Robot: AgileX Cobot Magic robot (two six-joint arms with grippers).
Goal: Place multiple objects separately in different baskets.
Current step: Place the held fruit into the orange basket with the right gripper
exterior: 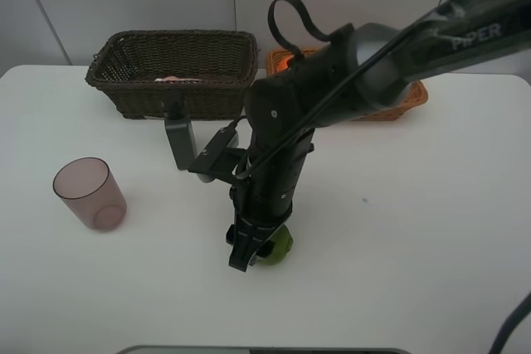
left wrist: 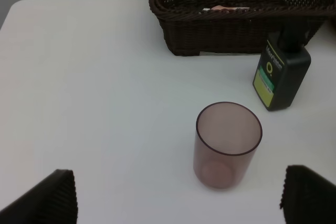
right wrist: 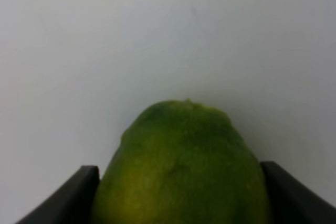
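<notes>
Our right tool (exterior: 246, 253) is gripping the green lime (exterior: 280, 244) down at the bench (exterior: 415, 230), well in front of the dark brown basket (exterior: 174, 97) — both fingers (right wrist: 84, 192) are pressing its sides. Our left tool (left wrist: 181, 200) is hanging wide open; the purplish cup (left wrist: 227, 145) is standing upright between it and that basket, and the dark bottle (left wrist: 281, 77) is standing just beside the basket's front wall.

Green fruit (exterior: 280, 244) on table, near front. Purplish translucent cup (exterior: 90, 194) upright, far left. Dark rectangular bottle (left wrist: 278, 74) upright just before dark brown basket (exterior: 166, 99), pink item (left wrist: 226, 9) inside. Orange-tan basket (exterior: 415, 95) alongside, mostly hidden.
</notes>
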